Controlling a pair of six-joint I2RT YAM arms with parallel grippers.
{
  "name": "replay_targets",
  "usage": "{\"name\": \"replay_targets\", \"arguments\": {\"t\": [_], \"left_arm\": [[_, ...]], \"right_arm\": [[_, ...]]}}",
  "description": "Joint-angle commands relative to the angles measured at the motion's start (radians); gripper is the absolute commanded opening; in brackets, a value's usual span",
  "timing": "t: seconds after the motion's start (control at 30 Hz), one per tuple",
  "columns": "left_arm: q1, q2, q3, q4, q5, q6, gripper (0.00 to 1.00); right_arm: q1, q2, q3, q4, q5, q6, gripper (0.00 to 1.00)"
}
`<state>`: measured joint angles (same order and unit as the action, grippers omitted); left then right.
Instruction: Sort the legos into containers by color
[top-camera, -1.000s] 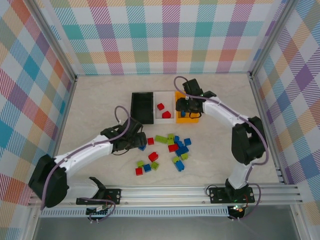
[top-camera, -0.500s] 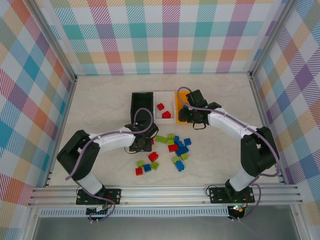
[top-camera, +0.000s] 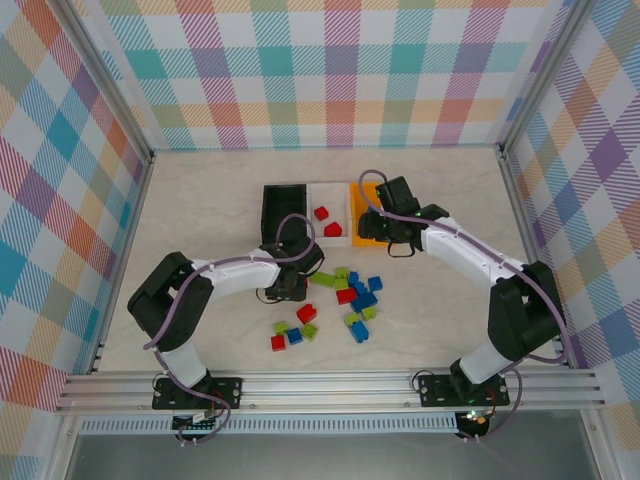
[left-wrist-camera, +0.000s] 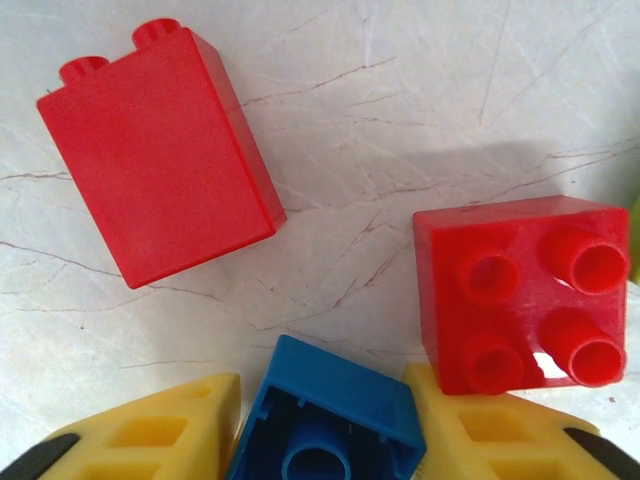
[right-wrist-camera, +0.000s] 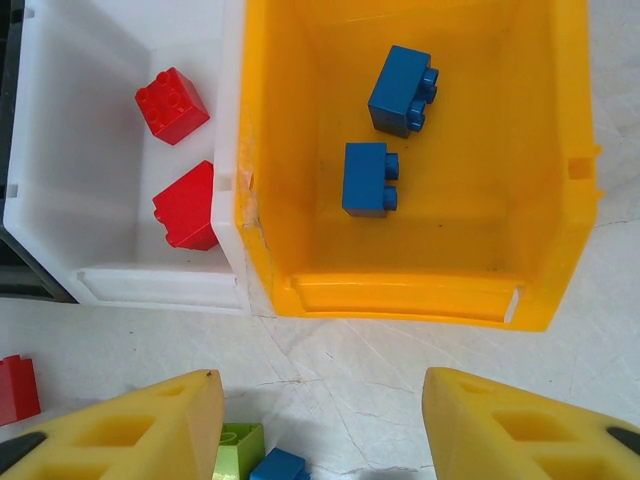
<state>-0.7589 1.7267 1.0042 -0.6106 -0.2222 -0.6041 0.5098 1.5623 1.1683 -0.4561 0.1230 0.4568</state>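
I am working the pick-up step for a blue piece. The left claw (left-wrist-camera: 322, 385) is closing on a blue brick (left-wrist-camera: 325, 415) lying studs-down on the worktop (top-camera: 200, 200), at the left fringe of the lego pile (top-camera: 345, 290) in the middle. As far as I can judge, both yellow fingers (left-wrist-camera: 160, 430) are closing in on its sides.

The right claw (right-wrist-camera: 322, 378) is hovering with its jaws wide apart and nothing between them, just on the near side of the orange bin (right-wrist-camera: 400, 295).

The blue pieces are going into that orange bin, where two blue bricks (right-wrist-camera: 403, 90) are already lying. The white bin (right-wrist-camera: 150, 285) beside it is holding two red bricks (right-wrist-camera: 172, 104). I am not making out anything in the black bin (top-camera: 283, 215) at the left end of the row.

Next I am planning a straight lift, then a carry toward the far edge and over the orange bin's rim.

Two things are worrying me:
- A square red brick (left-wrist-camera: 520, 290) is sitting just beside one finger, seemingly touching it, and may drag along. A tall red brick (left-wrist-camera: 155, 155) is lying near but apart.
- The right arm is occupying the approach to the orange bin, so it needs to clear out first.
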Motion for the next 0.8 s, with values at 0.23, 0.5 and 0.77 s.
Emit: {"name": "replay_targets", "arguments": {"t": [0.23,0.5,0.77], "left_arm": [[-0.047,-0.095,0.096,-0.093,-0.055,0.012,0.34],[-0.069,0.013,0.438,-0.113,0.002,0.054,0.33],[-0.069,0.384,0.976,-0.135,0.007,0.128,0.33]], "right_arm": [[-0.009,-0.094,-0.052,0.003,0.069,0.033,0.55],[-0.051,-0.271,-0.211,0.008,0.131,0.082,0.55],[-0.054,-0.361,-0.286,-0.040,0.136,0.092,0.55]]}}
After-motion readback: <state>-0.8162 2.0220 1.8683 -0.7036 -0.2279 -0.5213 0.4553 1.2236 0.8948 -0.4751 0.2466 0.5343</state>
